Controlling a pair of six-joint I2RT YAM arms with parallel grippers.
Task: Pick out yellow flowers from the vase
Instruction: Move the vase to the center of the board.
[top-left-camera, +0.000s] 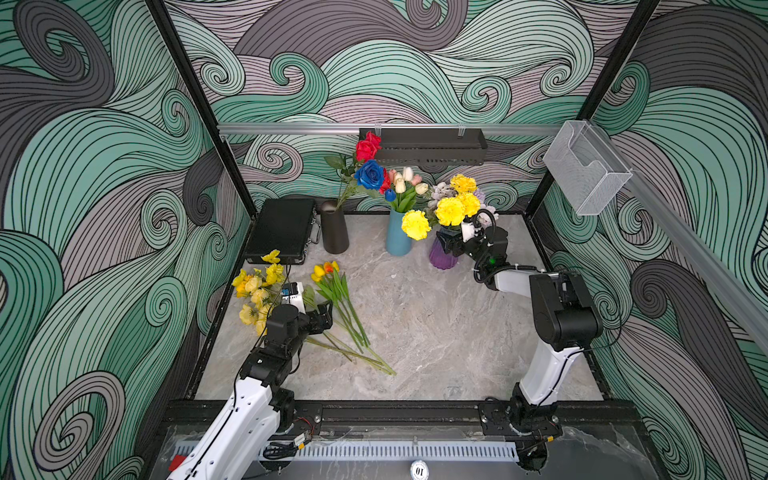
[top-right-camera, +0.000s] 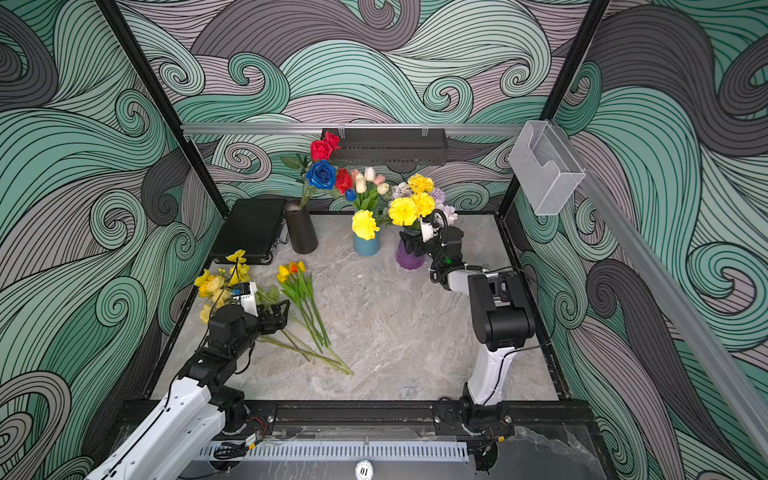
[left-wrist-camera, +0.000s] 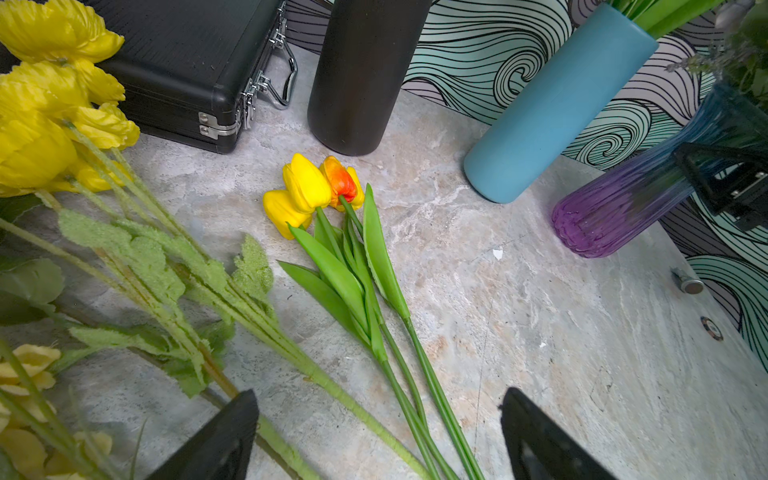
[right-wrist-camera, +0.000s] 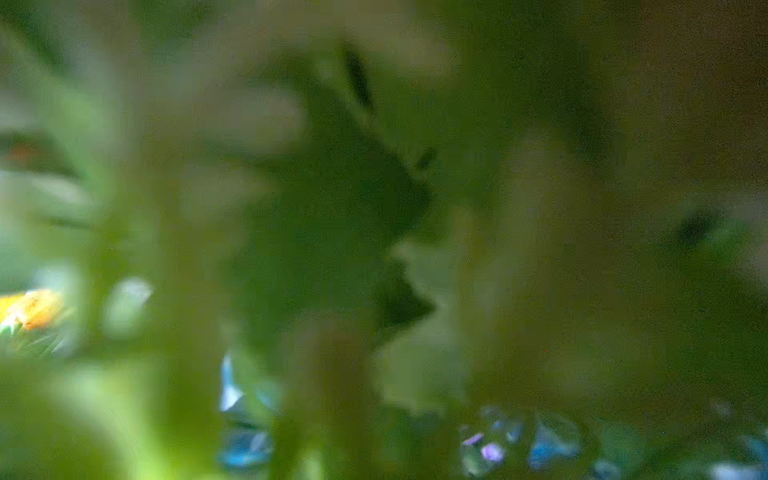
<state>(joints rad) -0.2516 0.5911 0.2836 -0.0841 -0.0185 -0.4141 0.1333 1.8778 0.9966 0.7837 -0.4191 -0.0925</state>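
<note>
**LIGHT AND PICTURE QUALITY: FOUR VIEWS**

Brightly and evenly lit from overhead in both top views. Softly, palely shadowed beneath the yellow tulips (top-left-camera: 328, 270) and the left arm (top-left-camera: 266, 361) on the table (top-left-camera: 436, 324). Saturated in colour, slightly soft in detail. Stretched by wide-angle perspective, with black posts (top-left-camera: 199, 108) splayed toward the upper corners.

Crisp mid-frame in the left wrist view, with small bright highlights on the case latches (left-wrist-camera: 253, 91). Distorted toward the margins, with blue vase (left-wrist-camera: 557, 108) and purple vase (left-wrist-camera: 615, 208) leaning outward. Soft and black at the left pincer (left-wrist-camera: 379, 392).

Dim, murky green and wholly out of focus in the right wrist view, with blurred blue and violet glints (right-wrist-camera: 548, 449) and one yellow-orange smear (right-wrist-camera: 33, 307).
</note>
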